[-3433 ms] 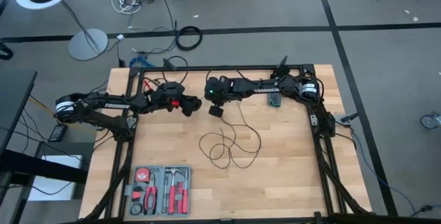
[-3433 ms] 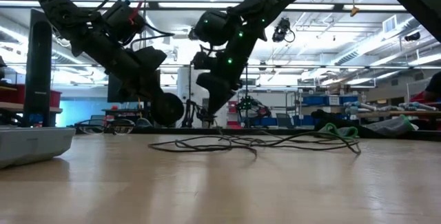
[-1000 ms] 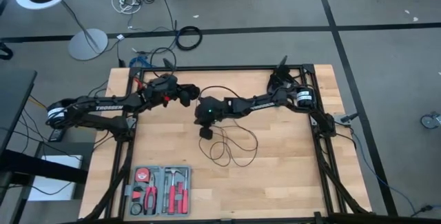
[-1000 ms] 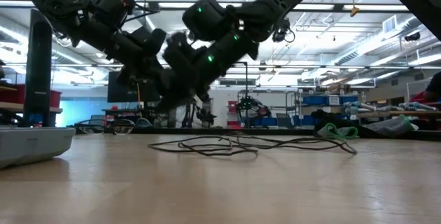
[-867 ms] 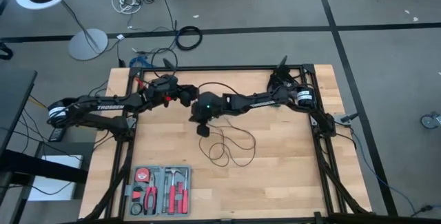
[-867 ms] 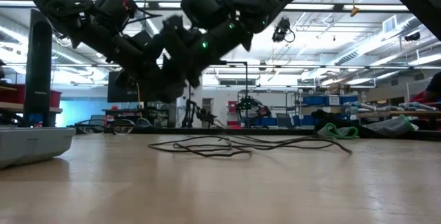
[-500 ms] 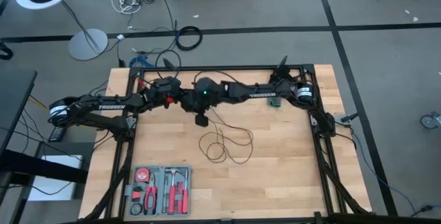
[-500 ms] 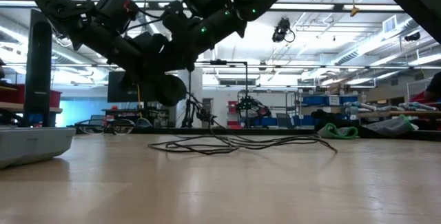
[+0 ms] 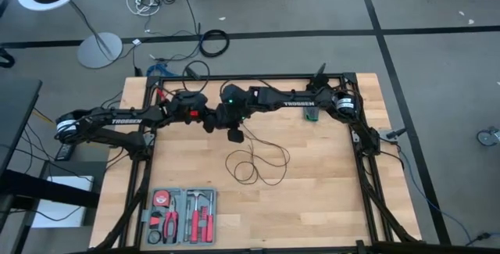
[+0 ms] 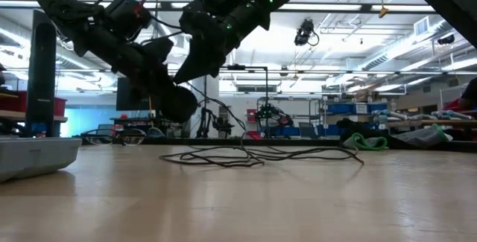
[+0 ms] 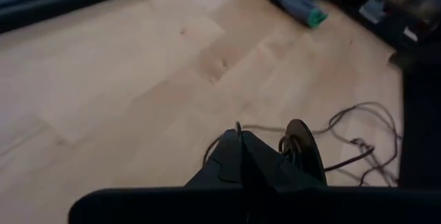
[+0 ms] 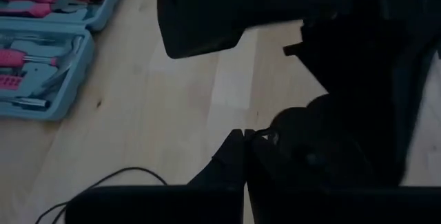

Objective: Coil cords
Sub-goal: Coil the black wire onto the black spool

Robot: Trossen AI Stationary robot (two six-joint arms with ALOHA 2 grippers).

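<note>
While both arms reach inward over the far half of the worktop [image 9: 328, 199], their claws meet near the middle of its far edge, close together. Left claw [image 9: 209, 119] comes in from the left edge with its fingers pressed together; in its own wrist view the two dark fingers [image 11: 238, 162] form one closed wedge, with a thin strand of the cord [image 9: 262, 162] at the tip and the round black puck [image 11: 302, 148] right beside it. Whether the strand is truly pinched there cannot be told. Right claw [image 9: 228, 126] reaches in from the right edge, its fingers also shut to a point in its wrist view [image 12: 240, 156]; it hangs just beside the left claw, and whether it has hold of anything cannot be told.

From the claws a thin line of cord runs down toward the worktop's centre, where the rest lies in several loose, overlapping loops. From the low view the cord [image 10: 253, 155] sprawls flat and wide across the wood, with one strand rising to the claws above.

Farther out, an open tool case [image 9: 181, 215] with red-handled tools sits by the near left corner. A small green-tipped part [image 9: 312, 115] rests near the far right corner, under the right arm.
</note>
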